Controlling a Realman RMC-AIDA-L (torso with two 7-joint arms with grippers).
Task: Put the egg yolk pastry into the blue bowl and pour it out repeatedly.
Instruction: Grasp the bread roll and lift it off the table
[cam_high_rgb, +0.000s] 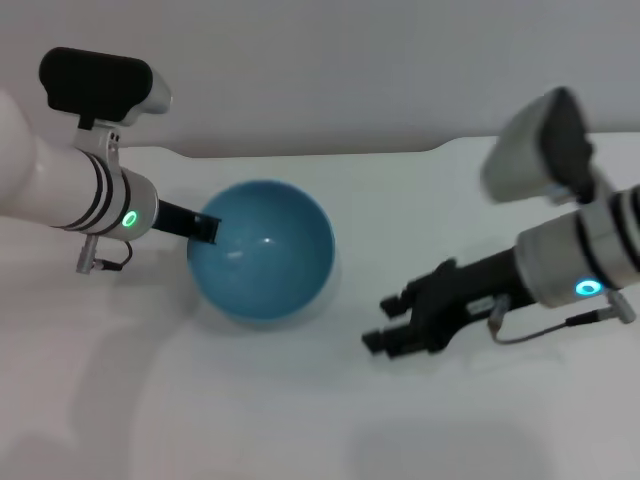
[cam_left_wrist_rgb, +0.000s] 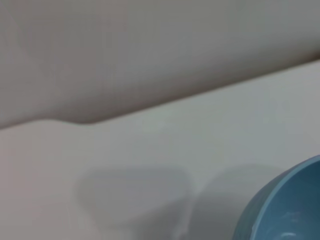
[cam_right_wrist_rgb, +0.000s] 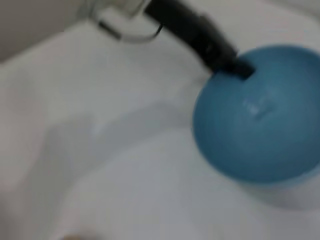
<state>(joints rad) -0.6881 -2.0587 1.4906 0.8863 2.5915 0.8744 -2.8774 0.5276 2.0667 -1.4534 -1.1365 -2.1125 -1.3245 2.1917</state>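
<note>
The blue bowl (cam_high_rgb: 262, 250) is at the left of the middle of the white table, tipped so that its inside faces me and looks empty. My left gripper (cam_high_rgb: 205, 228) is shut on the bowl's left rim. The right wrist view shows the bowl (cam_right_wrist_rgb: 260, 120) with the left gripper's dark fingers (cam_right_wrist_rgb: 235, 65) on its rim. The left wrist view shows only a piece of the bowl (cam_left_wrist_rgb: 285, 210). My right gripper (cam_high_rgb: 385, 322) is open and empty, low over the table to the right of the bowl and apart from it. The egg yolk pastry is not in view.
The white table (cam_high_rgb: 300, 410) ends at a back edge (cam_high_rgb: 330, 155) in front of a pale wall. A faint tan patch (cam_right_wrist_rgb: 75, 236) shows at the edge of the right wrist view; I cannot tell what it is.
</note>
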